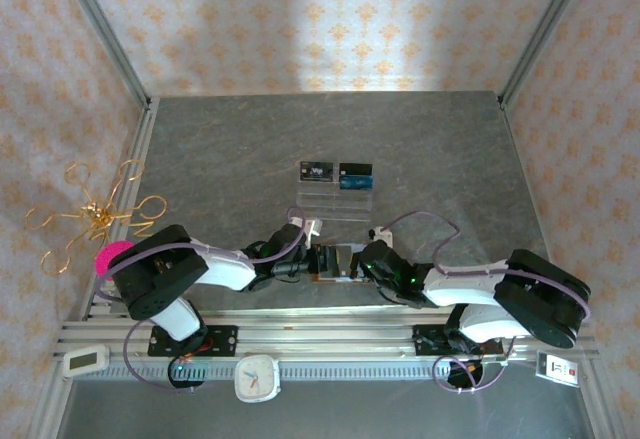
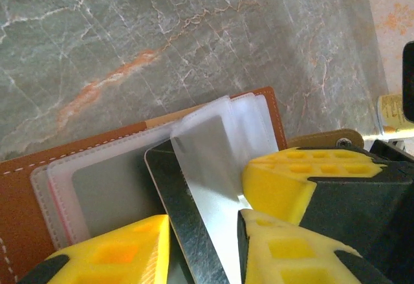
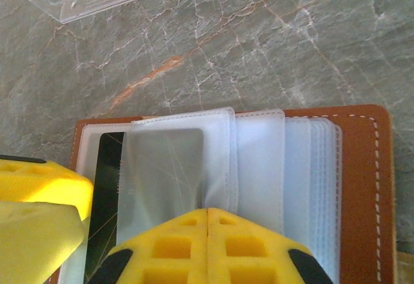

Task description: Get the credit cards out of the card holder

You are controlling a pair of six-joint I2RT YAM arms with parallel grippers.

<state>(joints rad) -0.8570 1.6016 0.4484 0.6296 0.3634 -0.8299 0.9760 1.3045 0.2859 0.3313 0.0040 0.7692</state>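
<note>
Top external view shows the small brown leather card holder (image 1: 335, 261) lying open on the grey marbled surface (image 1: 220, 159), between the two arms. The right gripper (image 3: 207, 214) is closed, its yellow fingers together on the clear plastic sleeves (image 3: 259, 161). The left gripper (image 2: 204, 232) stands partly apart around a thin black credit card (image 2: 169, 187) partly out of its sleeve; whether it really grips, I cannot tell. Other cards (image 1: 316, 171) rest on the clear acrylic rack (image 1: 335, 204) behind
</note>
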